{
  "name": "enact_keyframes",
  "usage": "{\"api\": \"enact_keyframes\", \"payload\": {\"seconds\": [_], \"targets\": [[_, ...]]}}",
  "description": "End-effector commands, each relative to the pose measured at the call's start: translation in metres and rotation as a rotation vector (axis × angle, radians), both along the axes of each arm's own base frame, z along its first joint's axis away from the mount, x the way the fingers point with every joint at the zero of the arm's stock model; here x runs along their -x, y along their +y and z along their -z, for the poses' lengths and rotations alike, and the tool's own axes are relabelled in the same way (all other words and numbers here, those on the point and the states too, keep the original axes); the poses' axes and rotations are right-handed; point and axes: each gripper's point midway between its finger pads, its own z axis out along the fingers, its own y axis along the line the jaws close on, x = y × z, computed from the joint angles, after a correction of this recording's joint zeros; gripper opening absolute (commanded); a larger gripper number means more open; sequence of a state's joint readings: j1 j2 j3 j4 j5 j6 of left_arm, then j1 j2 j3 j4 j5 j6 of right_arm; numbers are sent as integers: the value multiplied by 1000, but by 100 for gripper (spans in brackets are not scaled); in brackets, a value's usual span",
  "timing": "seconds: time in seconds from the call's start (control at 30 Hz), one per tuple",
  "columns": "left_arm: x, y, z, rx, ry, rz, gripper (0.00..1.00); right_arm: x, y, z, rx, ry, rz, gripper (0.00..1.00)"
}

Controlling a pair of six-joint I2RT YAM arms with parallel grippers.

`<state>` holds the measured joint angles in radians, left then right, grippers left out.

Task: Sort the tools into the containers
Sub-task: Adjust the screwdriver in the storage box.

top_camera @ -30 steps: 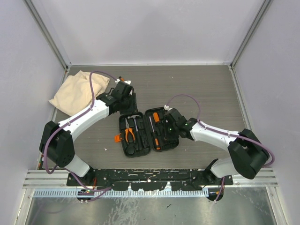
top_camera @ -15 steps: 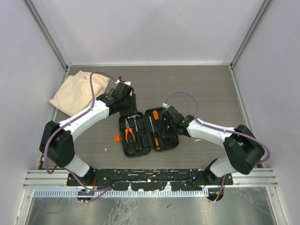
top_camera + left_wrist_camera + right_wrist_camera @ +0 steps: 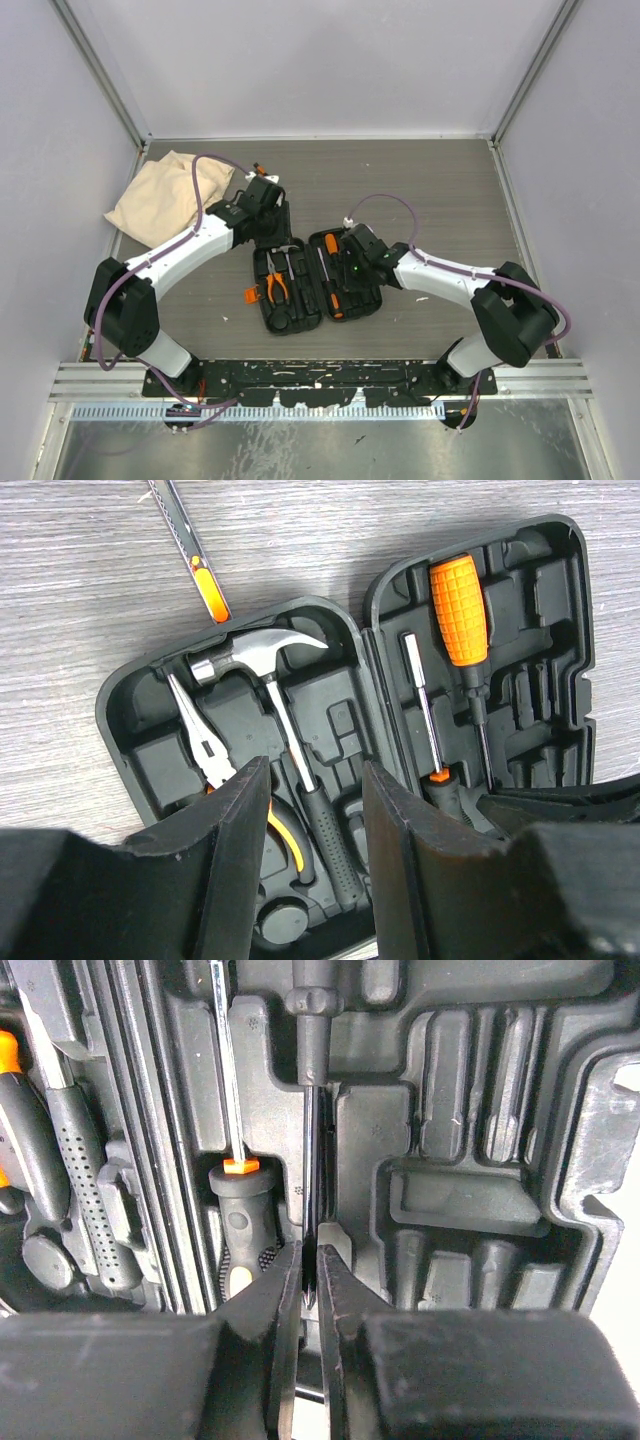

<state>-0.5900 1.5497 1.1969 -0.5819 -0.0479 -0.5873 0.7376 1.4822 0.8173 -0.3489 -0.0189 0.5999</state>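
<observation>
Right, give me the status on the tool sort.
Done: hammer, pliers and small screwdriver sit in the case. In hand: right gripper pinches the shaft of the big screwdriver in its slot; left gripper hovers open. Left: a steel tool lies on the table outside the case.

Left wrist view: pliers [image 3: 200, 745] grips are partly hidden behind the left hand [image 3: 312, 780]. A loose tool [image 3: 190, 555] on the desk [image 3: 80, 600] beyond the case [image 3: 120, 710] is cut by the top edge; probably a screwdriver.
Right wrist view: the big screwdriver [image 3: 309, 1140] has its handle out of frame and its tip lost between the right hand [image 3: 310, 1270] fingers [image 3: 270, 1300].
</observation>
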Motion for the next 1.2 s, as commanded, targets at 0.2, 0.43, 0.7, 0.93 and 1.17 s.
{"api": "enact_keyframes", "payload": {"seconds": [0.2, 0.43, 0.7, 0.93, 1.17], "targets": [[-7, -3, -14, 20, -46, -3, 45, -23, 7, -35, -36, -125, 18, 36], [-13, -9, -21, 29, -54, 10, 45, -27, -10, -52, 0, -197, 55, 38], [-24, -25, -39, 33, -92, 39, 45, -36, -39, -87, -15, -366, 181, 45], [-29, -52, -44, 27, -105, 86, 44, -36, -63, -97, 40, -489, 171, 54], [-34, -80, -43, 17, -110, 124, 43, -27, -76, -81, 77, -428, 172, 58]]}}
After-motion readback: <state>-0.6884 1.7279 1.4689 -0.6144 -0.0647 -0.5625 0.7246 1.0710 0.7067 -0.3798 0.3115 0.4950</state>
